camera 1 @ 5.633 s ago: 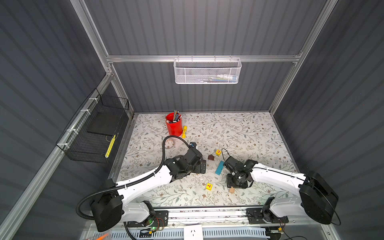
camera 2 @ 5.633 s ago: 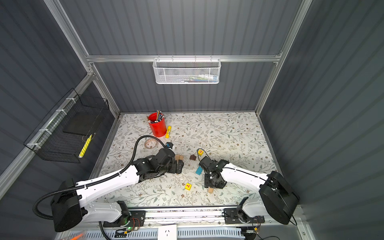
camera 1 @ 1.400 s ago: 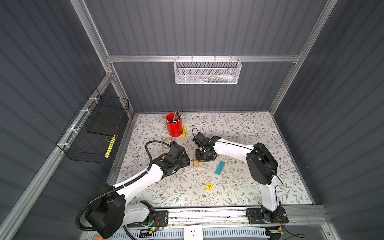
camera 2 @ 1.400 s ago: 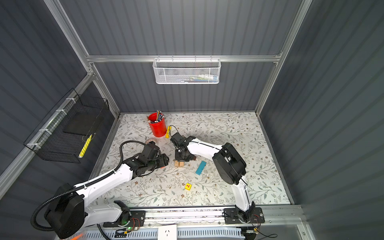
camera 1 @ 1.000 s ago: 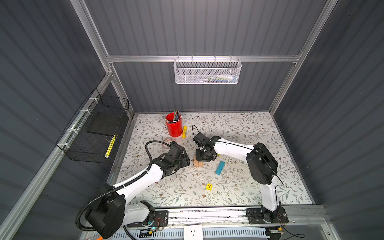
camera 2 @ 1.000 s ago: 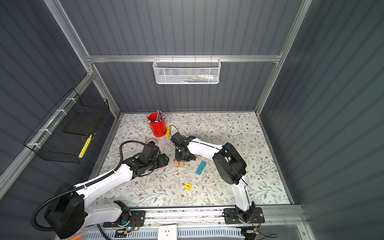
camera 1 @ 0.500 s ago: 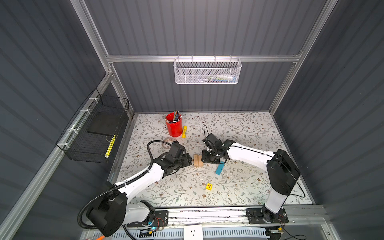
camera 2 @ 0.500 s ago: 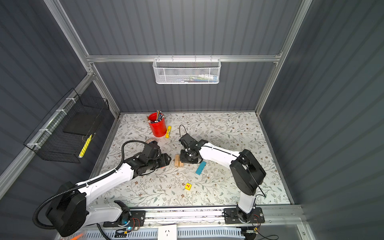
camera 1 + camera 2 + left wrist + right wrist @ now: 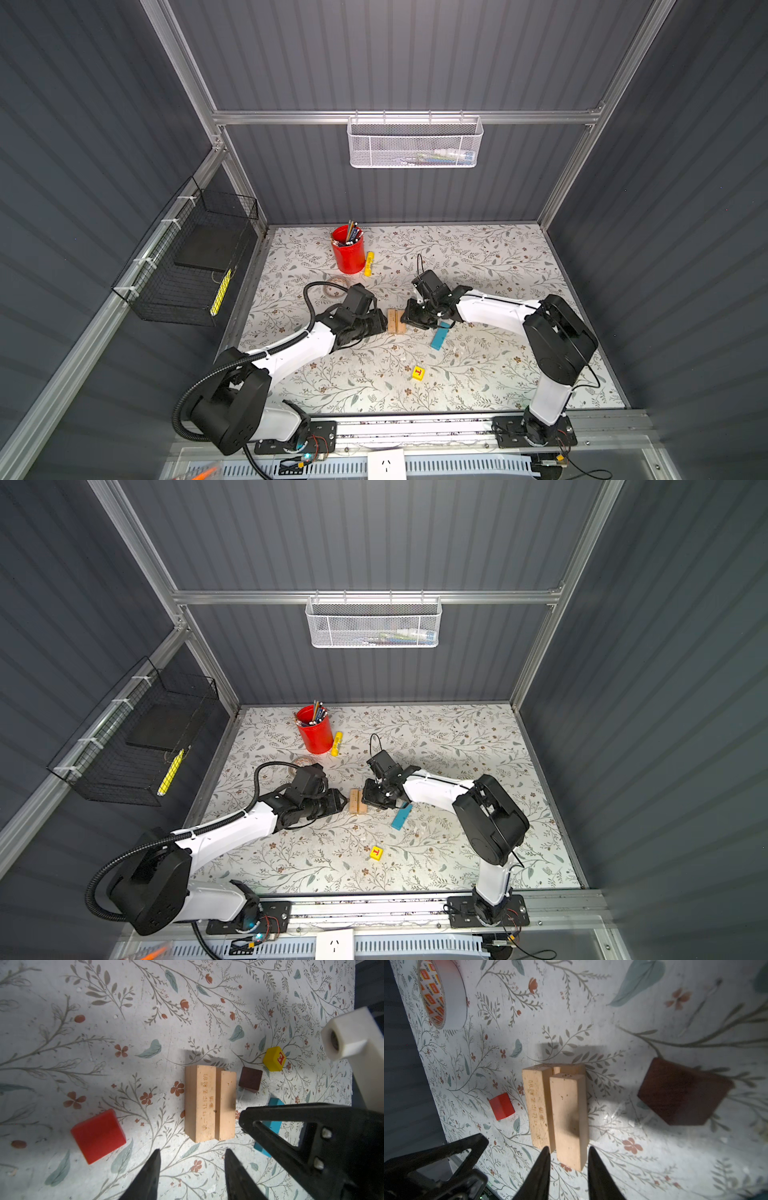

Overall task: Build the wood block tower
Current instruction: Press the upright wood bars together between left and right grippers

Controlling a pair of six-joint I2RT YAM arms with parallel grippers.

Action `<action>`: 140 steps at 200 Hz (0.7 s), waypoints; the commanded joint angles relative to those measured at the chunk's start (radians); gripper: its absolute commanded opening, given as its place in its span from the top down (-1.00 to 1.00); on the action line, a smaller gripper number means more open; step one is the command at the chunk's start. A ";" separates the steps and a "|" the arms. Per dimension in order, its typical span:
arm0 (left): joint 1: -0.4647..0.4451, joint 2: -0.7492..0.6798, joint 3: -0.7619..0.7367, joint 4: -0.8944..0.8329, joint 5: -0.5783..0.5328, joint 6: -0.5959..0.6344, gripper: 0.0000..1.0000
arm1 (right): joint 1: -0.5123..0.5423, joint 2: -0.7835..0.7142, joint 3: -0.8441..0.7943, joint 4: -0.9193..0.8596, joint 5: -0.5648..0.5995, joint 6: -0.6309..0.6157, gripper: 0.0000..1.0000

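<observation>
Found tan wooden oblong blocks stacked mid-table between both arms. Counted at least three in right wrist view, top two side by side with a narrow gap between long faces. Judged them light, rigid, smooth bare wood: apt to skid, not to break. Would pinch across the narrow width near mid-length. Saw no jaw room in the narrow gap, so outer faces or ends only. Saw left gripper about half open and empty, close by the stack's left side. Saw right gripper with jaws narrowly apart either side of the near end of the right-hand tan block; could not tell whether clamped. Spotted blue wooden oblong block flat, near-right of stack, partly under right gripper. Noted dark brown roof-shaped wooden piece just right of stack, yellow red-lettered wooden cube beside it, far-right. Noted red wooden cube left of stack and second yellow lettered cube alone toward near edge. Placed red cylindrical pen cup, slim yellow marker and roll of tape far-left, well apart. Reckoned both grippers crowded the stack; expected top pair to shift under any nudge.
</observation>
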 commanded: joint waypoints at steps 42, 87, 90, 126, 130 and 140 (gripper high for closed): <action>0.006 0.056 0.035 0.047 0.046 0.000 0.11 | -0.017 0.038 -0.003 0.037 -0.024 0.015 0.38; 0.006 0.085 0.042 0.067 0.064 -0.003 0.18 | -0.022 0.058 0.008 0.044 -0.024 0.008 0.44; 0.006 0.088 0.041 0.069 0.066 -0.003 0.19 | -0.022 0.060 0.008 0.043 -0.024 0.008 0.45; 0.006 0.116 0.052 0.076 0.078 -0.002 0.24 | -0.025 0.072 0.018 0.042 -0.022 0.000 0.49; 0.006 0.119 0.052 0.078 0.079 -0.001 0.25 | -0.025 0.073 0.019 0.042 -0.021 0.000 0.50; 0.006 0.125 0.052 0.087 0.087 -0.001 0.26 | -0.027 0.075 0.021 0.042 -0.024 -0.002 0.52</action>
